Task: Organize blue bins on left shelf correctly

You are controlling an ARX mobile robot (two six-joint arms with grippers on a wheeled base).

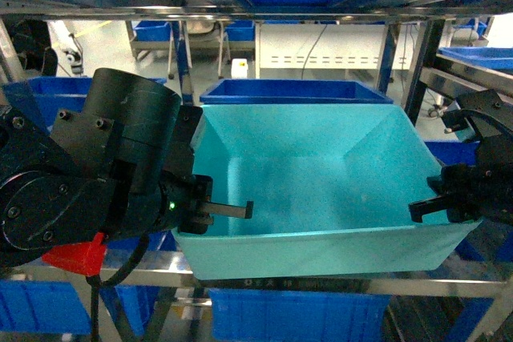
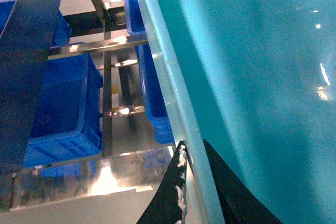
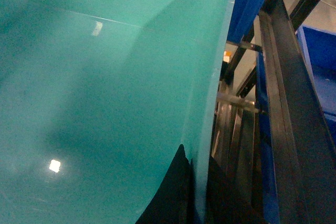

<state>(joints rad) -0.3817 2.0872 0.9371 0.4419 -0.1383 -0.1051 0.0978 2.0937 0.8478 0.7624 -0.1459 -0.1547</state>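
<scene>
Holding the turquoise bin (image 1: 321, 190) by both side walls, I have it tipped with its open mouth toward the head camera, sitting at the front of the left shelf (image 1: 337, 284), just in front of a dark blue bin (image 1: 296, 90) on the same level. Left gripper (image 1: 228, 210): jaws clamped on the bin's left wall, one finger inside, one outside; the left wrist view shows the rim pinched between the two dark fingers (image 2: 168, 198). Right gripper (image 1: 429, 207): jaws likewise closed over the right wall, confirmed in the right wrist view with a dark finger (image 3: 168, 198) on the inner face. Risk as I judge it: both grips are thin pinches on smooth, tapered plastic, so any mismatch between the arms could twist the bin and let one wall slide out. If one side slips, the bin would pivot on the shelf's front bar and drop toward the lower blue bins (image 1: 296, 314). Pushing too fast could also ram it into the dark blue bin behind.
</scene>
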